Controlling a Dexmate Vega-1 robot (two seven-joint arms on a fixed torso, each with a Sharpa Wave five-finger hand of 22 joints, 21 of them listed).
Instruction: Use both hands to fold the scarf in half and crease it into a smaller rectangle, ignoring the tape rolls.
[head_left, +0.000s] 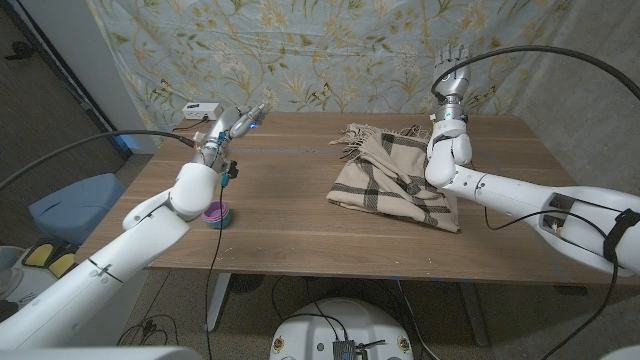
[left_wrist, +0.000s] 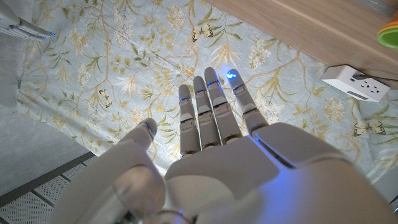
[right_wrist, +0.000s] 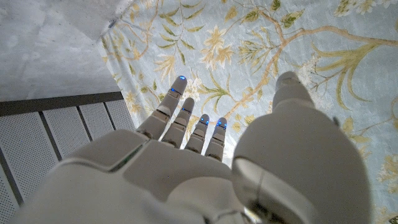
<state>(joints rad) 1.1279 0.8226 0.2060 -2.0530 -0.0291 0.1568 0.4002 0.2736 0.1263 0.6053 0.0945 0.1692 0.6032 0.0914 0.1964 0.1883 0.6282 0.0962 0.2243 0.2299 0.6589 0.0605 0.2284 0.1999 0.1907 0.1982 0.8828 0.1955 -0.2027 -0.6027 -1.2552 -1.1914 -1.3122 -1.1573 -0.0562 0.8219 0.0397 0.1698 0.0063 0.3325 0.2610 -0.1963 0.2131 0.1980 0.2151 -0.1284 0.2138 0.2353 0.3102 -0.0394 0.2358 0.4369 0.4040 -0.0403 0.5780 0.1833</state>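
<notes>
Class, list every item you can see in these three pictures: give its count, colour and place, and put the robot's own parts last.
scarf: one, beige with dark plaid stripes, lying rumpled and partly folded on the table's right half.
tape roll: one in plain sight, purple and teal, near the table's left front, beside the left arm.
power strip: one, white, at the table's far left corner.
table: one, brown wood.
floral cloth: one, pale blue with yellow flowers, hung behind the table.
left hand: white, open, raised over the table's far left part.
right hand: white, open, raised above the scarf's far right side, fingers up.
</notes>
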